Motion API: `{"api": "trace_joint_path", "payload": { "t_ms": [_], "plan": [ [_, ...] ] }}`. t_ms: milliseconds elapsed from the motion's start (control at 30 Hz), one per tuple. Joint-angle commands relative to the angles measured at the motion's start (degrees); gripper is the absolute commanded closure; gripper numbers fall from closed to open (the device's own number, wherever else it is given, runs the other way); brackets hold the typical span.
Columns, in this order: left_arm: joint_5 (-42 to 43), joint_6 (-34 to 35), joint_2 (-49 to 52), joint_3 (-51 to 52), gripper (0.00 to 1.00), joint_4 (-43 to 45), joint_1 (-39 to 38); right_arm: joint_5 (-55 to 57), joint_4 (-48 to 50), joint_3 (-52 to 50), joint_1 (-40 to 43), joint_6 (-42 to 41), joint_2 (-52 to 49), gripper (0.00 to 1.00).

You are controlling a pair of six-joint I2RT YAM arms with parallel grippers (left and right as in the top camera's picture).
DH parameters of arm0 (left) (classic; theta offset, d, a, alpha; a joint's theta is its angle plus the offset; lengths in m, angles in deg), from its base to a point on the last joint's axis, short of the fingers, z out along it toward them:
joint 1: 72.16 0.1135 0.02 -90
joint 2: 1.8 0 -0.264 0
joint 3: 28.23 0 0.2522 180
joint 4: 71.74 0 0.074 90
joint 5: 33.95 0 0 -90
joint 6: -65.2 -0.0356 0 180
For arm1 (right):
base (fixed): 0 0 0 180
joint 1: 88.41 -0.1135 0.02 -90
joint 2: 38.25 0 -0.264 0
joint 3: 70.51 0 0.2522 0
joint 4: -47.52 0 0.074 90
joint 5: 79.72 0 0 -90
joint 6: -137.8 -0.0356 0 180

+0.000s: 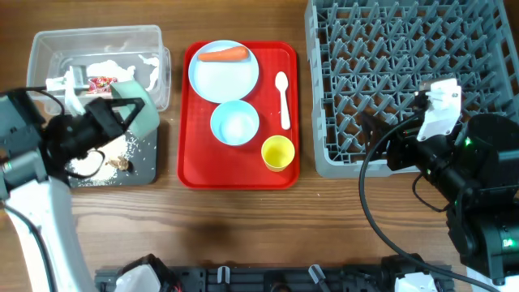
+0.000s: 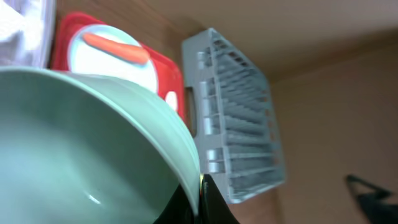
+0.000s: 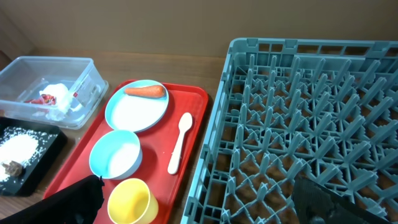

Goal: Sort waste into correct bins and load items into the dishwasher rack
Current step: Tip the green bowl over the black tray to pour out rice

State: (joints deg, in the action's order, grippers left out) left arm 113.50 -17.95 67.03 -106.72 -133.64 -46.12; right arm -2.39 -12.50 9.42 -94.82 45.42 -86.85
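1. The left gripper (image 2: 200,198) is clamping the rim of the pale green bowl (image 1: 139,109). It is holding the bowl tipped on edge where the clear tub (image 1: 49,49) meets the black tray (image 1: 142,172), probably to shed leftovers before loading. The bowl's inside is looking clean.
2. The right gripper (image 3: 199,186) is hanging over the dishwasher rack (image 1: 389,49) with jaws spread wide and nothing between them, likely waiting for its turn to load.
3. Crumpled white paper (image 3: 59,94) and the red wrapper (image 1: 103,82) are lying in the tub. Rice (image 3: 18,146) and the brown scrap (image 1: 122,163) are lying in the black tray.
4. The carrot (image 1: 223,54) is resting on the pale blue plate (image 1: 227,81), which is sitting on the red serving tray (image 1: 195,162) with the small blue bowl (image 1: 235,122), yellow cup (image 1: 277,152) and white spoon (image 1: 282,99).
5. The left arm is covering parts of both bins. The right arm is hiding the rack's near corner, so what lies there cannot be told.
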Motion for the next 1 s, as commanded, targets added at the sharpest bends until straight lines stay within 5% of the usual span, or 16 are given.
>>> {"api": "trace_joint_path", "payload": {
  "t_ms": [0, 133, 367, 567, 667, 967],
  "plan": [
    [-17.0, -0.4, -6.1, -0.5, 0.96, -1.7, -5.6, -0.7, 0.1, 1.3, 0.3, -0.6, 0.0, 0.0],
    [-25.5, -0.4, -6.5, -0.5, 0.96, -2.9, -11.7, -0.7, 0.0, 1.3, 0.3, -0.6, 0.0, 0.0],
    [-25.3, -0.5, 0.0, -0.5, 0.96, 1.1, -13.2, -0.7, -1.4, 1.3, 0.3, -0.7, 0.0, 0.0],
    [14.9, -0.4, 7.2, -0.5, 0.96, 6.6, -7.8, -0.7, -1.4, 1.3, 0.3, -0.6, 0.0, 0.0],
    [28.0, -0.4, 9.8, -0.5, 0.96, 8.1, -2.8, -0.7, -1.4, 1.3, 0.3, -0.6, 0.0, 0.0],
    [31.6, 2.4, 10.6, -0.5, 0.96, 6.7, 2.6, -0.7, -1.8, 1.3, 0.3, 0.9, 0.0, 0.0]
  ]
}}
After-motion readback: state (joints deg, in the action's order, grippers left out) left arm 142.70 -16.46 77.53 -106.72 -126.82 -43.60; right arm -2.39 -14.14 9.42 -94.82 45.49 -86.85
